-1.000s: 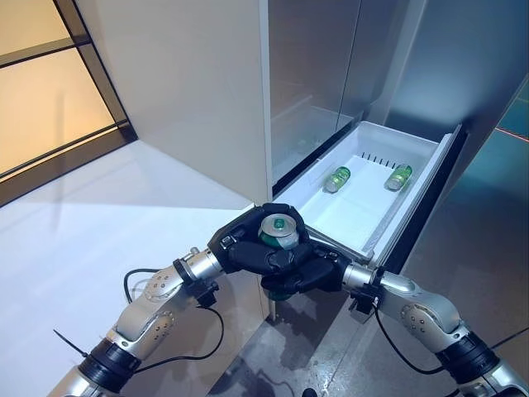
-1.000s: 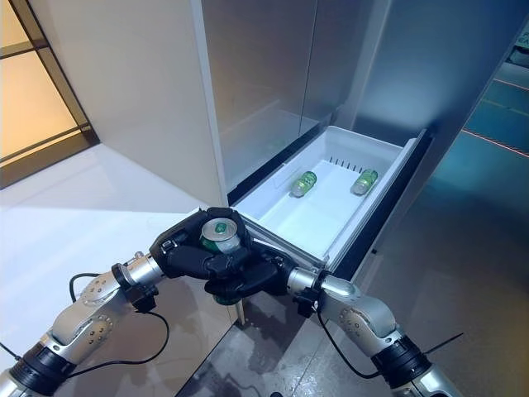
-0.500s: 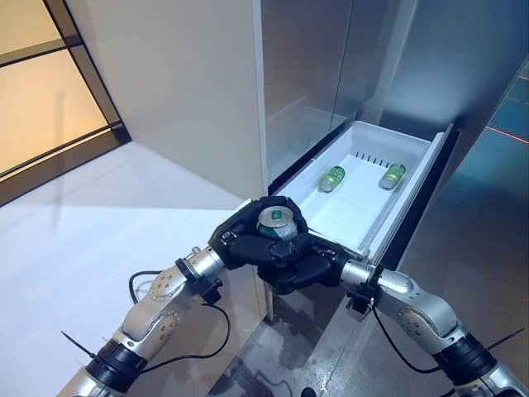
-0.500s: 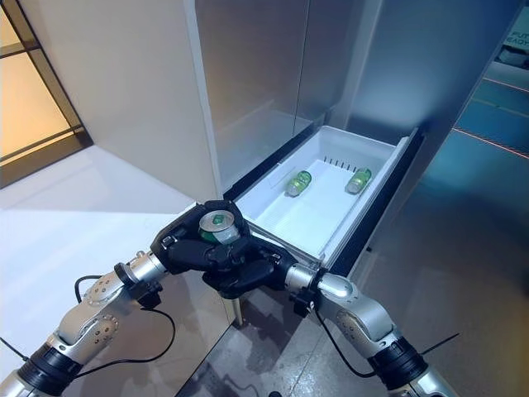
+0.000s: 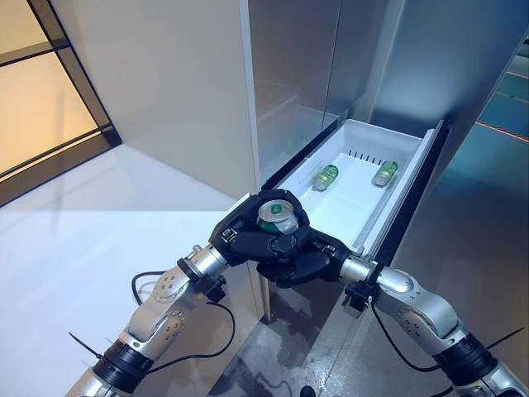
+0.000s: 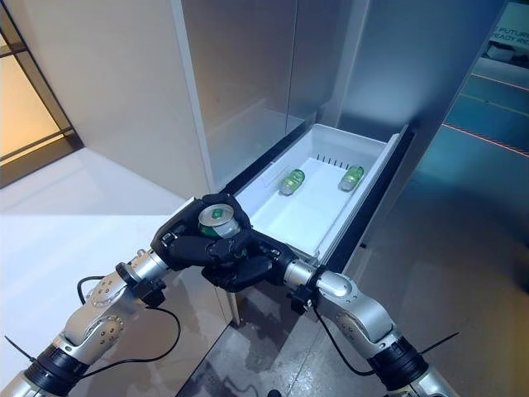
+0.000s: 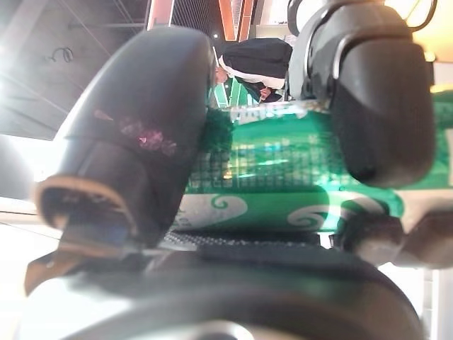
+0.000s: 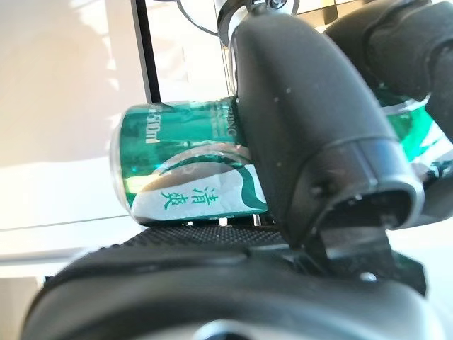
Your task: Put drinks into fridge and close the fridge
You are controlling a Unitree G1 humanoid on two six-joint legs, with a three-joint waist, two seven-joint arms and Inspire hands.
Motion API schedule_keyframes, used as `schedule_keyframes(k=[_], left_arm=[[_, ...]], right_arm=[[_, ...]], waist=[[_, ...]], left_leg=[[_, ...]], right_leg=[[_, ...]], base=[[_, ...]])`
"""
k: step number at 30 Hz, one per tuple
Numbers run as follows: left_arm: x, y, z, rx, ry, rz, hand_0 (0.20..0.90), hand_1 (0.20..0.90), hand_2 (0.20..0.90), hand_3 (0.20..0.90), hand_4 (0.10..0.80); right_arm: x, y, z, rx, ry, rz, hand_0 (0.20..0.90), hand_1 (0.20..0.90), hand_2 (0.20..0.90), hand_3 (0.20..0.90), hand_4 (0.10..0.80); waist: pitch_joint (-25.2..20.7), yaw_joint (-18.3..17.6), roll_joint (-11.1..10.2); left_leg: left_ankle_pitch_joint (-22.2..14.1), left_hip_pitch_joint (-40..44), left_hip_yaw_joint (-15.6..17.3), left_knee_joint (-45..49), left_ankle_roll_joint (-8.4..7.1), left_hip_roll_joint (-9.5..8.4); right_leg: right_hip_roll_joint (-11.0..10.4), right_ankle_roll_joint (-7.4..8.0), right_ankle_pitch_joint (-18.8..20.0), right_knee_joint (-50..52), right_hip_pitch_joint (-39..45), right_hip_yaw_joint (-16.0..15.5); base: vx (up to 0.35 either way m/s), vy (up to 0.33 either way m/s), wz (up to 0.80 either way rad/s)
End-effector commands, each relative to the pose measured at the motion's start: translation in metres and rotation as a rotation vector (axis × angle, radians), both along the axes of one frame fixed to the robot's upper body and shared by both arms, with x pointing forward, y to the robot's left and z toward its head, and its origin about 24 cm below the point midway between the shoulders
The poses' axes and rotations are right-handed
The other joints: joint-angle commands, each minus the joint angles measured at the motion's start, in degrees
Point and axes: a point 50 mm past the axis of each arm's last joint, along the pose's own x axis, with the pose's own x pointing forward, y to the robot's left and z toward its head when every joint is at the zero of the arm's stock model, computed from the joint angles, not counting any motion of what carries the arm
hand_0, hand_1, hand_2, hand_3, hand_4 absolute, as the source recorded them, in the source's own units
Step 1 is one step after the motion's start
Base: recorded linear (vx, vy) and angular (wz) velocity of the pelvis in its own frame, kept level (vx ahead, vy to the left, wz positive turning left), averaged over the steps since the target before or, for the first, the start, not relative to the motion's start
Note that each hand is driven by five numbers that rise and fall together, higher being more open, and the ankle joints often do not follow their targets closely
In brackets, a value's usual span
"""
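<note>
1. Window (image 5: 50,91) with a dark frame stands far left of the fridge drawer, above the white table top.
2. Beige wall (image 5: 165,91) runs from the window to the fridge's edge, just left of the drawer.
3. Left hand (image 5: 244,240) sits at the drawer's near left corner, fingers curled round the held can (image 5: 278,218); the left wrist view shows fingers and thumb clasped on the green and white can body.
4. Held can stands upright, silver top up, between both hands, above the drawer's near corner and not inside the drawer.
5. Right hand (image 5: 306,263) presses against the left hand from the drawer's near side, fingers wrapped on the same can from below and from the side; the right wrist view shows the thumb across the can's side.
6. Drawer (image 5: 413,165), white, is pulled out of the fridge (image 5: 306,74) and stands open.
7. Left can (image 5: 325,176) lies on its side on the drawer floor, toward the far end, near the drawer's left wall.
8. Right can (image 5: 385,173) lies on its side at the same far end, near the drawer's right wall, well apart from the left can.
9. Grey floor (image 5: 479,240) lies right of the drawer.
</note>
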Motion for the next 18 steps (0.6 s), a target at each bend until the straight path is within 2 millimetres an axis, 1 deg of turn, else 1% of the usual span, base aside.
schedule_keyframes(k=[1,5,7,8,10,12,14,18], left_arm=[[-0.010,-0.024,0.096,-0.244,-0.556,-0.050,0.900,0.900,0.900,0.900,0.800],[-0.012,-0.021,0.102,-0.229,-0.635,0.012,0.900,0.900,0.900,0.900,0.800],[-0.012,-0.019,0.106,-0.225,-0.671,0.055,0.900,0.900,0.900,0.900,0.800],[-0.011,-0.018,0.106,-0.225,-0.674,0.059,0.900,0.900,0.900,0.900,0.800],[-0.008,-0.017,0.110,-0.219,-0.686,0.103,0.900,0.900,0.900,0.900,0.800],[-0.007,-0.016,0.111,-0.215,-0.693,0.123,0.900,0.900,0.900,0.900,0.800],[-0.003,-0.016,0.114,-0.192,-0.696,0.165,0.900,0.900,0.900,0.900,0.800],[0.005,-0.013,0.113,-0.164,-0.668,0.208,0.900,0.900,0.900,0.900,0.800]], right_arm=[[0.020,0.014,0.068,0.156,-0.297,-0.102,0.300,0.300,0.300,0.200,0.100],[0.030,0.001,0.086,0.119,-0.406,-0.234,0.300,0.300,0.300,0.200,0.100],[0.037,-0.008,0.099,0.104,-0.471,-0.316,0.300,0.300,0.300,0.200,0.100],[0.038,-0.009,0.101,0.101,-0.481,-0.326,0.300,0.300,0.300,0.200,0.100],[0.047,-0.019,0.118,0.087,-0.548,-0.433,0.300,0.300,0.300,0.200,0.100],[0.050,-0.024,0.125,0.069,-0.586,-0.480,0.300,0.300,0.300,0.200,0.100],[0.059,-0.036,0.141,0.046,-0.643,-0.585,0.300,0.300,0.300,0.200,0.100],[0.068,-0.059,0.160,0.021,-0.716,-0.725,0.300,0.300,0.300,0.200,0.100]], waist=[[-2.54,0.40,-1.52],[-2.50,0.55,-1.68],[-2.52,0.63,-1.79],[-2.51,0.64,-1.82],[-2.44,0.78,-1.95],[-2.40,0.83,-2.03],[-2.45,0.98,-2.23],[-2.49,1.21,-2.44]], left_leg=[[-2.61,-2.00,-2.62,2.05,1.24,-2.53],[-2.82,-1.95,-2.73,2.17,1.23,-2.55],[-2.98,-1.90,-2.76,2.21,1.25,-2.50],[-3.01,-1.90,-2.76,2.23,1.26,-2.49],[-3.21,-1.99,-2.86,2.49,1.28,-2.52],[-3.36,-1.99,-2.89,2.59,1.32,-2.55],[-3.54,-2.07,-2.90,2.82,1.32,-2.57],[-3.75,-2.20,-3.08,3.25,1.33,-2.59]], right_leg=[[0.80,3.36,-8.13,6.06,0.89,0.61],[0.87,3.29,-8.17,6.09,0.98,0.51],[0.87,3.22,-8.29,6.23,0.99,0.42],[0.87,3.22,-8.31,6.24,1.00,0.41],[0.91,3.10,-8.42,6.48,0.97,0.37],[0.94,3.03,-8.52,6.58,0.98,0.33],[0.97,2.89,-8.66,6.74,1.02,0.16],[1.00,2.71,-8.98,7.30,0.97,-0.09]], base=[[0.000,0.000,0.00],[0.000,0.000,0.00],[0.000,0.000,0.00],[0.000,0.000,0.00],[0.000,0.000,0.00],[0.000,0.000,0.00],[0.000,0.000,0.00],[0.000,0.000,0.00]])
